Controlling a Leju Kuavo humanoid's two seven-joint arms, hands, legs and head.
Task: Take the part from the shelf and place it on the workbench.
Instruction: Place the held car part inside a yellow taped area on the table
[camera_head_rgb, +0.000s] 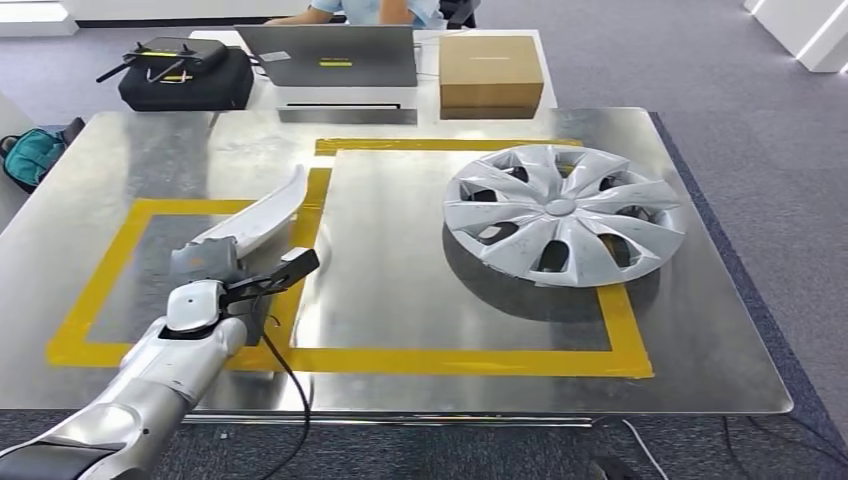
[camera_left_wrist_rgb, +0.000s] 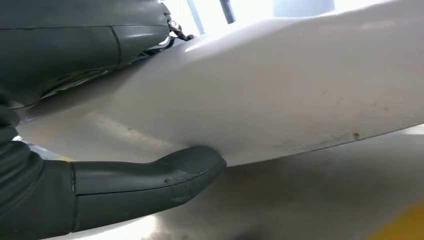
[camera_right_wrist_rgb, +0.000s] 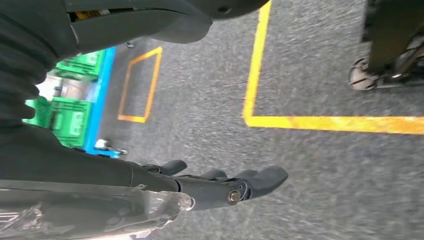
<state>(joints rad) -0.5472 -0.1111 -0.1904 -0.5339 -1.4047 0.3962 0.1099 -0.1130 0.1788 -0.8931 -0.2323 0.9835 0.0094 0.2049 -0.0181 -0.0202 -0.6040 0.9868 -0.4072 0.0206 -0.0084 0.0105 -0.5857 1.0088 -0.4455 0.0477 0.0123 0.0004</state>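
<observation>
Part: a long, curved white trim piece (camera_head_rgb: 262, 215), lying over the left side of the worktop, its near end in the left hand, its far end reaching toward the yellow tape.
Left hand: the left hand (camera_head_rgb: 232, 272) grasps the part's near end; in the left wrist view a dark thumb (camera_left_wrist_rgb: 150, 184) presses the part's white surface (camera_left_wrist_rgb: 280, 95).
Right hand: the right hand (camera_right_wrist_rgb: 220, 186) hangs over grey carpet floor (camera_right_wrist_rgb: 320, 70), fingers stretched out and holding nothing.
Worktop: a shiny metal worktop (camera_head_rgb: 400, 270) marked with yellow tape (camera_head_rgb: 450, 360) in two joined rectangles.
Hubcap: a silver hubcap (camera_head_rgb: 565, 212) rests on the right rectangle, well apart from the part.
Far side: a laptop (camera_head_rgb: 330, 55), a cardboard box (camera_head_rgb: 490, 75) and a black bag (camera_head_rgb: 185, 85) sit on a table beyond the worktop; a person (camera_head_rgb: 375, 10) is seated behind them.
</observation>
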